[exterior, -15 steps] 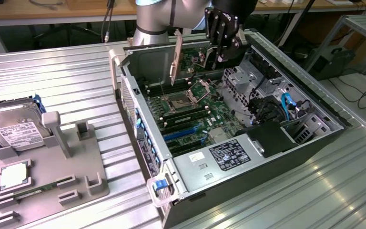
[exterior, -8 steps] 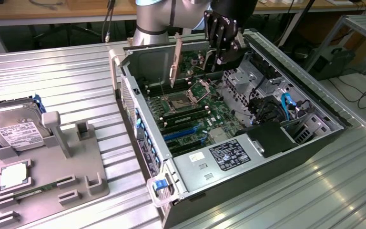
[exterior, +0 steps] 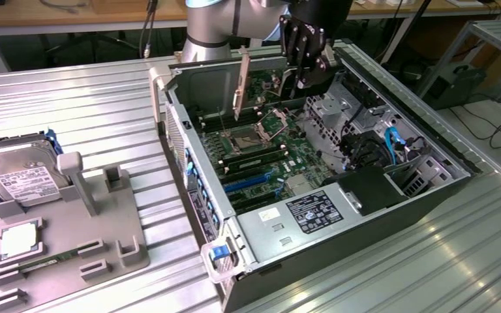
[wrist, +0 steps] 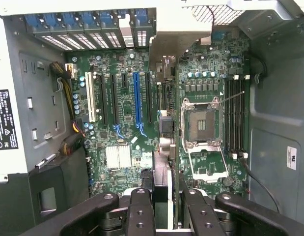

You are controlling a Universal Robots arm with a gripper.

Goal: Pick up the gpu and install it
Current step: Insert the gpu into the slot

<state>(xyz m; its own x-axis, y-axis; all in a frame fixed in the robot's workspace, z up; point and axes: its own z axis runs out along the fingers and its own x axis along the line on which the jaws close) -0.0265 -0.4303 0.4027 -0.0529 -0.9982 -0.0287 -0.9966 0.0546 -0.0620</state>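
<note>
**Pincer:** The pincer [exterior: 306, 70] is clenched on the gpu [exterior: 266, 81].

**Position:** The gpu hangs clear of the desk [exterior: 76, 98], above the open case [exterior: 338, 274]. In the exterior view it is at the case's 12 o'clock end.

**Orientation:** The card is carried on edge with the board vertical, presumably so its lower edge meets a slot squarely. Its pale bracket [exterior: 242, 88] faces 9 o'clock, toward the rear wall [exterior: 167, 111] with the slot openings.

**Alignment:** In the wrist view the pincer [wrist: 169, 209] grips one end of the gpu [wrist: 165, 118]. The card appears to run between the expansion slots [wrist: 137, 98] and the CPU socket [wrist: 201, 120].

**Judgement:** Not yet seated.
</note>
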